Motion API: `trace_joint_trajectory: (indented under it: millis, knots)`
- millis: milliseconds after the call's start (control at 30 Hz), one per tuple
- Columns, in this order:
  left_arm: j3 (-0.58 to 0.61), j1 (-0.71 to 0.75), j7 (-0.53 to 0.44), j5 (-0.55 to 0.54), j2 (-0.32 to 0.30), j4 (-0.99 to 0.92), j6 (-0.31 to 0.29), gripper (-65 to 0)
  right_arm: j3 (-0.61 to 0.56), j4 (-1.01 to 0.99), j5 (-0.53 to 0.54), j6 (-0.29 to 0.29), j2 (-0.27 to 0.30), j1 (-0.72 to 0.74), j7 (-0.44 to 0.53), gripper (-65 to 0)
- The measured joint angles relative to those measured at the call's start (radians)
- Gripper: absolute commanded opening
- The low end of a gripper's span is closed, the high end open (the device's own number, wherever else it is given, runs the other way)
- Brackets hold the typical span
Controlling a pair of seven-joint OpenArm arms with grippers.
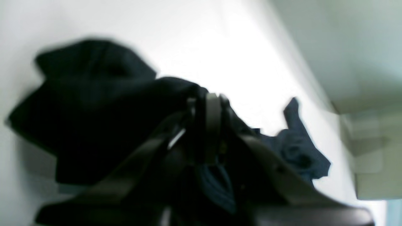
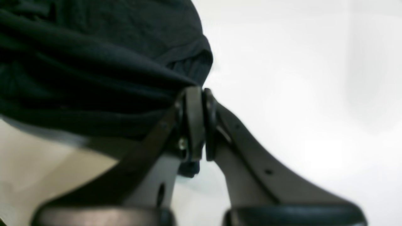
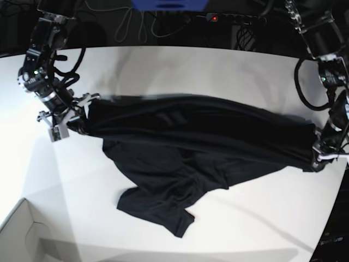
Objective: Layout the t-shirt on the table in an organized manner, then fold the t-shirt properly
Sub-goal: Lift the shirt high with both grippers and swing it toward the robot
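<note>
The black t-shirt (image 3: 185,147) is stretched across the white table (image 3: 163,71) between my two grippers, with a sleeve and loose folds sagging toward the front. My right gripper (image 3: 86,116), at the base view's left, is shut on one end of the shirt; in the right wrist view its fingers (image 2: 199,122) pinch the fabric (image 2: 94,62). My left gripper (image 3: 315,148), at the base view's right near the table edge, is shut on the other end; in the left wrist view its fingers (image 1: 210,125) clamp the cloth (image 1: 94,110).
A white cardboard box corner (image 3: 22,234) sits at the front left. The table's curved edge runs close to my left gripper on the right (image 3: 341,185). Cables and a power strip (image 3: 229,19) lie behind the table.
</note>
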Motion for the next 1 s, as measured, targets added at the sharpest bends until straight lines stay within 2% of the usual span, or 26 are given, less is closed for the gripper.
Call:
trace_joint_trajectory:
  millis: [167, 300, 500, 567, 867, 1000]
  knots:
    - [-0.080, 0.147, 0.017, 0.007, 0.010, 0.179, 0.004, -64.8, 0.002, 0.026, -0.003, 0.000, 0.002, -0.002, -0.002, -65.0]
    - [-0.116, 0.184, 0.014, -0.002, 0.010, 0.290, -0.004, -64.8, 0.002, 0.104, -0.002, 0.000, 0.001, -0.006, -0.004, -65.0]
    - [-0.154, 0.181, 0.019, 0.002, -0.002, 0.349, -0.003, -64.8, 0.002, 0.272, 0.005, 0.000, -0.001, -0.008, -0.011, -65.0]
    - [-0.158, 0.175, 0.028, 0.000, -0.026, 0.363, -0.003, -64.8, 0.002, 0.312, 0.011, 0.000, -0.001, -0.004, -0.003, -65.0]
    - [-0.163, 0.062, 0.016, -0.005, -0.083, 0.375, -0.004, -64.8, 0.002, 0.315, 0.011, 0.000, 0.002, 0.050, -0.008, -65.0]
    - [-0.118, 0.003, 0.014, -0.006, -0.126, 0.373, -0.004, -64.8, 0.000, 0.315, 0.009, 0.000, 0.002, 0.074, -0.010, -65.0]
